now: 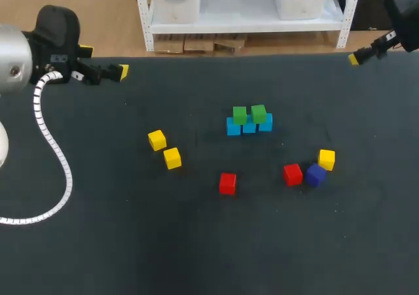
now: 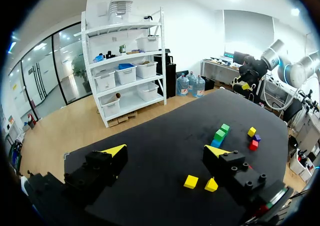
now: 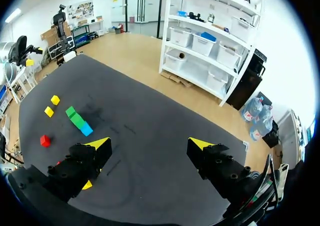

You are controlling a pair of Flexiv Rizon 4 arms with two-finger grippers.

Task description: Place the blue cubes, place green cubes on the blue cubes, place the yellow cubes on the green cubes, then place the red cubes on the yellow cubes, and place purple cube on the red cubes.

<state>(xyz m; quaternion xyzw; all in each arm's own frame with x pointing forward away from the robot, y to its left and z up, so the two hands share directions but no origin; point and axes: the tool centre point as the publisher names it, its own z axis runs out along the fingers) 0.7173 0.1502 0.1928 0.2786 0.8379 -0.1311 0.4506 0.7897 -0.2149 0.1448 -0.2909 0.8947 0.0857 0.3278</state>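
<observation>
Three blue cubes stand in a row at mid-table, and two green cubes rest on top of them. Two yellow cubes lie to the left of the row, a third yellow cube to the right. One red cube lies in front of the row. Another red cube touches the purple cube. My left gripper hangs open over the far left of the table, holding nothing. My right gripper is at the far right corner, open and empty. From the left wrist the green cubes lie far ahead.
The dark table carries nothing but the cubes. My left arm's white cable curves over the table's left side.
</observation>
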